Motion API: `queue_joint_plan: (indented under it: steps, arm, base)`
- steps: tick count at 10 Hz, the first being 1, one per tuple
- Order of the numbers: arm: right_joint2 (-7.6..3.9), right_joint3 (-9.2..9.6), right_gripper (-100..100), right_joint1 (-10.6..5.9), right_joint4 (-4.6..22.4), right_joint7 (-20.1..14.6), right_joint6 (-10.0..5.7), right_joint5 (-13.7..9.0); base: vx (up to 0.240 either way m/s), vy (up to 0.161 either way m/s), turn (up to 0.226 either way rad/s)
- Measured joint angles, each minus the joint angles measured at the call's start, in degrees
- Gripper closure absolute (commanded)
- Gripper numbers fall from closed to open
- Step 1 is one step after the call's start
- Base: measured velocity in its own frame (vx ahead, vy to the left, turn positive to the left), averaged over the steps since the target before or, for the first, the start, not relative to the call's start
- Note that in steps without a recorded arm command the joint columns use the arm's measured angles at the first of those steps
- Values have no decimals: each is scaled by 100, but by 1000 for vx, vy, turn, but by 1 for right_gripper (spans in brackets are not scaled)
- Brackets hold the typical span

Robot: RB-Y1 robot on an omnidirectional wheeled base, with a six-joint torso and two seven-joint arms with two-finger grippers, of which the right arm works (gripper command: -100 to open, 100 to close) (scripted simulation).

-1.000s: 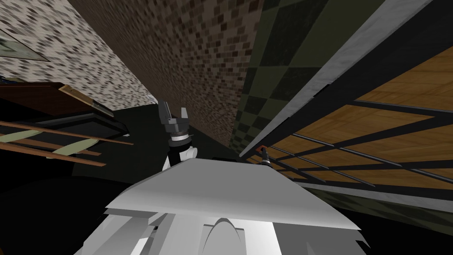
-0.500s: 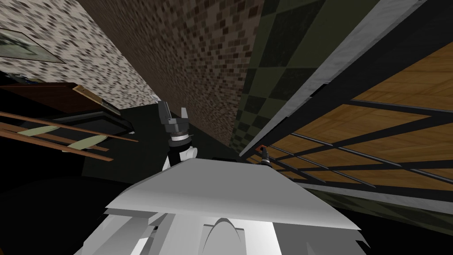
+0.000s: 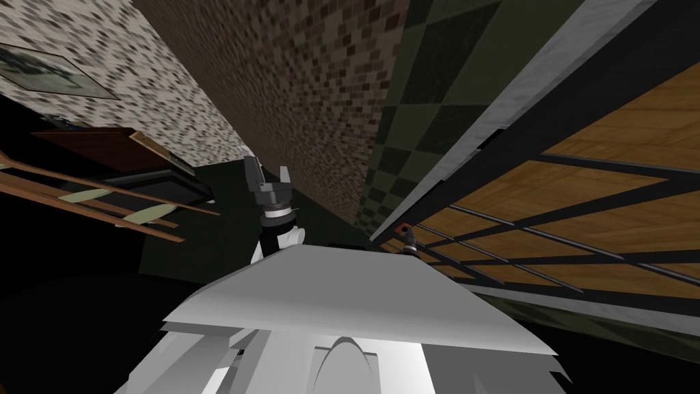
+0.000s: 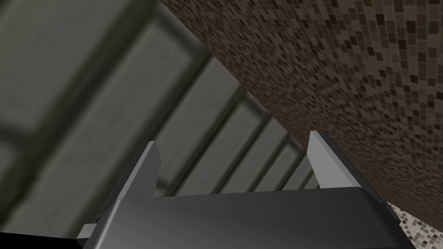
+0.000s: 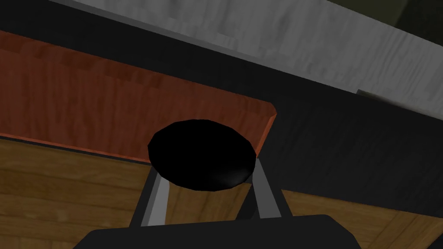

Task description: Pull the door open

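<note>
Light was dim and flat; walls (image 3: 307, 102) splayed toward 11 and 1 o'clock; the knob (image 5: 199, 160) carried a faint sheen.

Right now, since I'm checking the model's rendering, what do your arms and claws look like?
Each claw is a dark box with two thin, light grey, blade-like fingers: left claw, right claw. Behind the left claw sits a dark round wrist with a pale band, then a white forearm.
</note>
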Motion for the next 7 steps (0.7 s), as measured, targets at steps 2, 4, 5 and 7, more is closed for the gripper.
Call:
queue_joint_plan:
  steps: [2,4,5,7]
  arm:
    - [26,-12,100,24,-85,-281,59,-34]
    - [47,-23,100,-2,-69,-540,78,-64]
    - [50,-24,100,-20,-46,-654,76,-73]
    - [67,-51,100,-24,-81,-964,126,-127]
  base:
    - [-50,-15,45]
    - [-49,-15,41]
    - [-48,-14,55]
    - [-64,-23,59]
